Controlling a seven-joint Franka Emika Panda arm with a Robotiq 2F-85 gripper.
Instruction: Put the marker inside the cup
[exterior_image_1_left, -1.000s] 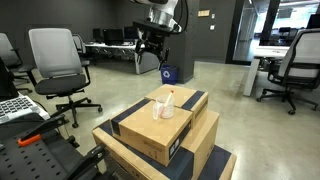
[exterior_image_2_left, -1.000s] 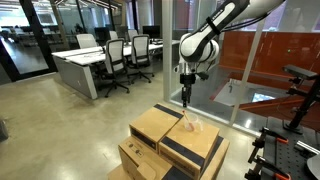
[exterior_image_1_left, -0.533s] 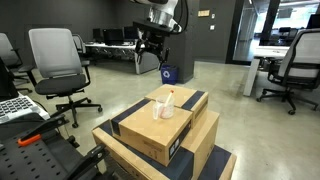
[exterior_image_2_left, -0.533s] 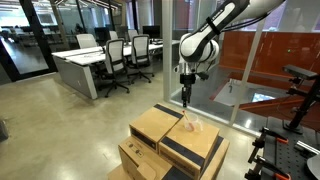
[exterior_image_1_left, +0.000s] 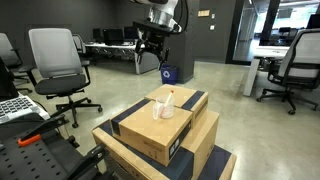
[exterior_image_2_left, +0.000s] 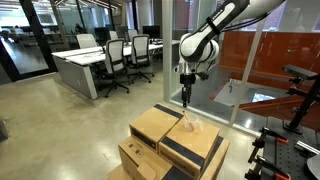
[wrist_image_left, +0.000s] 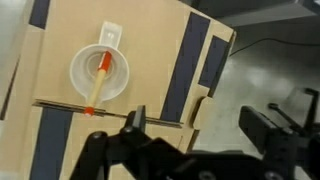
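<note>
An orange marker (wrist_image_left: 98, 80) stands tilted inside a clear plastic cup (wrist_image_left: 98, 73) on top of the upper cardboard box (wrist_image_left: 120, 40). The cup also shows in both exterior views (exterior_image_1_left: 166, 104) (exterior_image_2_left: 189, 125), with the marker poking out of it. My gripper (wrist_image_left: 200, 120) is open and empty, raised high above the boxes and off to the side of the cup; it shows in both exterior views (exterior_image_1_left: 150, 47) (exterior_image_2_left: 186, 92).
Stacked cardboard boxes (exterior_image_1_left: 160, 135) (exterior_image_2_left: 170, 145) fill the foreground. Office chairs (exterior_image_1_left: 55, 65) (exterior_image_1_left: 290, 65), desks (exterior_image_2_left: 85, 65), a blue bin (exterior_image_1_left: 169, 74) and a glass wall (exterior_image_2_left: 260, 50) surround them on a concrete floor.
</note>
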